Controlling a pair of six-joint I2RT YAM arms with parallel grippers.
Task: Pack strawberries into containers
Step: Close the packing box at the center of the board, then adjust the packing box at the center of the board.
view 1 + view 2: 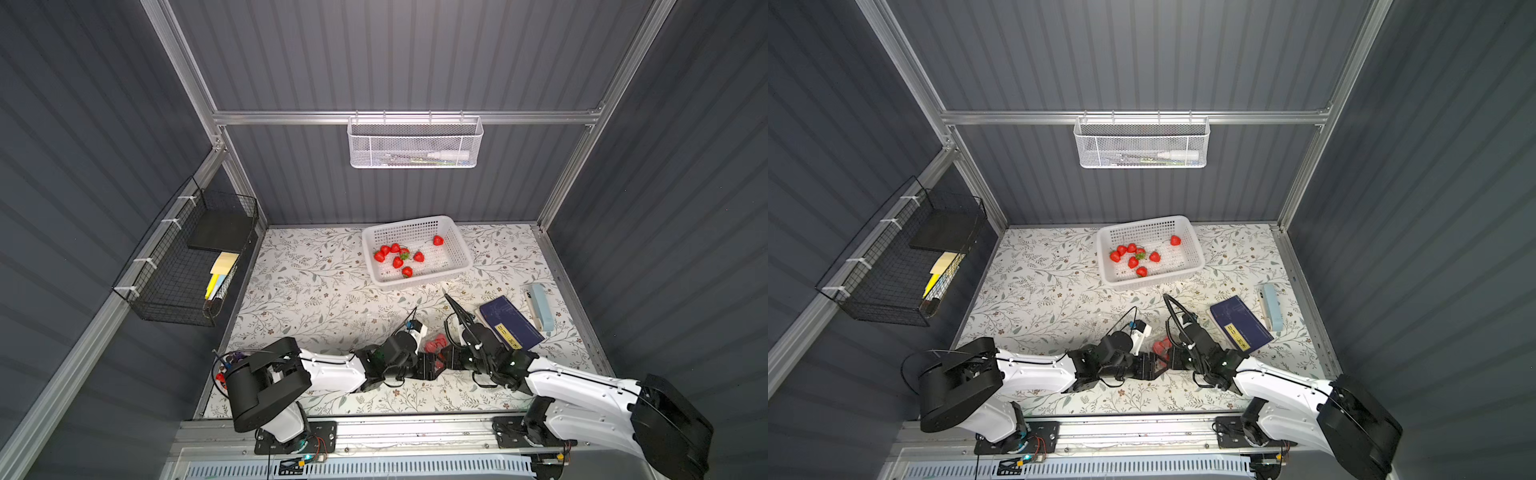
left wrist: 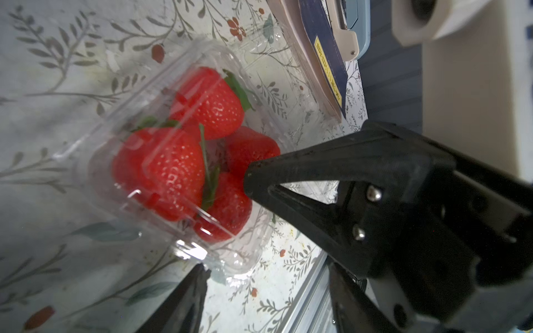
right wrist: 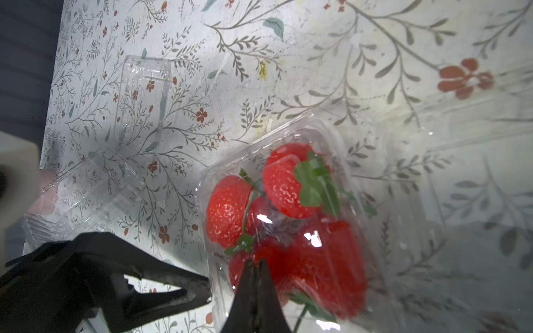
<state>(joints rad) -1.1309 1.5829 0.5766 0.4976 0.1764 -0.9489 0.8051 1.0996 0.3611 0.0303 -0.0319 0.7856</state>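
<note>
A clear container [image 2: 161,95] with its lid down holds several strawberries [image 2: 173,170] near the table's front middle, seen in both top views [image 1: 434,344] [image 1: 1160,345]. My right gripper [image 3: 256,266] is shut, and its tips rest on the lid of that container [image 3: 340,161]. The same shut tips show in the left wrist view [image 2: 249,180]. My left gripper [image 2: 268,291] is open beside the container, with one fingertip [image 2: 199,276] at its corner. Several more strawberries [image 1: 397,255] lie in the white basket [image 1: 459,245].
Two empty clear containers [image 3: 145,95] [image 3: 86,184] lie on the floral cloth to the left of the packed one. A dark blue book [image 1: 509,322] and a light blue stapler [image 1: 542,305] lie at the right. Wire baskets hang on the back and left walls.
</note>
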